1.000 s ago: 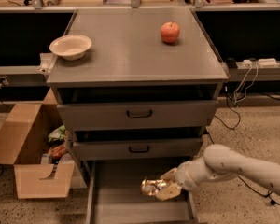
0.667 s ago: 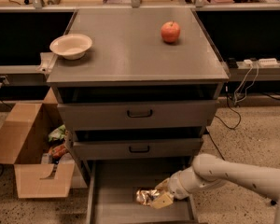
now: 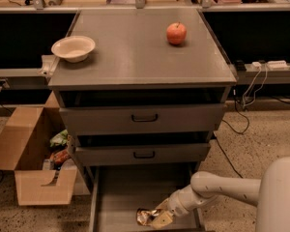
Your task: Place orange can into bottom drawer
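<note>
Jaws down low now: the gripper (image 3: 156, 219) sits inside the open bottom drawer (image 3: 130, 185), near its front edge, with the white arm (image 3: 217, 189) reaching in from the right. The jaws look clamped on the orange can (image 3: 145, 216); the crinkly, shiny can sticks out just left of them, low over the drawer's grey floor. Whether it touches that floor, I cannot tell.

Straight above the jaws are two shut drawers, each with a black handle: the middle handle (image 3: 144, 154) nearer, the top handle (image 3: 144, 118) higher. Above those is the flat grey cabinet top (image 3: 135, 57). On it, far above and slightly right of the jaws, stands an apple (image 3: 176, 33); up and well to the left, a pale bowl (image 3: 73, 48).

Left of the jaws, on the speckled floor (image 3: 261, 139), an open cardboard box (image 3: 24, 151) holds colourful clutter, too jumbled to name. Up to the right, cables (image 3: 246, 88) hang from a ledge.

The drawer's front edge and the arm's base run out of view, and the fingertips are partly hidden against the can.
</note>
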{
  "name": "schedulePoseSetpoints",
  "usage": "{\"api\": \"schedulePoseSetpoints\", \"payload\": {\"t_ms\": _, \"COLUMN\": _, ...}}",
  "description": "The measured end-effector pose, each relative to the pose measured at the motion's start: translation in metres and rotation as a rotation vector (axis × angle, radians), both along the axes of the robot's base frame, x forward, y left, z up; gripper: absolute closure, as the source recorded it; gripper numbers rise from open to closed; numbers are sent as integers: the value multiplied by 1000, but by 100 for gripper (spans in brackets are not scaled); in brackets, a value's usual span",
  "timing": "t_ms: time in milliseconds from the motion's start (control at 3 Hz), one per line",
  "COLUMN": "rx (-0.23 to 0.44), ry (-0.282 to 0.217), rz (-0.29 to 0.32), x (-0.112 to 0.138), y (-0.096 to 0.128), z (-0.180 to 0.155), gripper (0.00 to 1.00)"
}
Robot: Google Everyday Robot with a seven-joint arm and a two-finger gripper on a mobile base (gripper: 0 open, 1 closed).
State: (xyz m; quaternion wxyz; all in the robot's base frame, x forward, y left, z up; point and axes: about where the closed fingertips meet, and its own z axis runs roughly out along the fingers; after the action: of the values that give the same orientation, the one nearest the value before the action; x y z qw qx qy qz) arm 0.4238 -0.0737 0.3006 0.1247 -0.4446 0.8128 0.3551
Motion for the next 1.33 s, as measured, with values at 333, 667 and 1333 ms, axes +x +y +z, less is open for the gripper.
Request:
{"api": "schedulePoseSetpoints", "payload": {"t_ms": 333, "rx": 0, "ry": 0, "rz": 0, "x": 0, "y": 0, "z": 0, "gripper": 100}}
{"api": "schedulePoseSetpoints", "payload": {"t_ms": 667, "rx": 5, "ry": -18, "rz": -10, "x": 6, "y": -4, "z": -2, "gripper": 100}}
{"api": "schedulePoseSetpoints", "payload": {"t_ms": 1333, "rx": -78, "ry": -175, "rz": -2, "x": 71, "y": -44, "z": -31, "gripper": 100}}
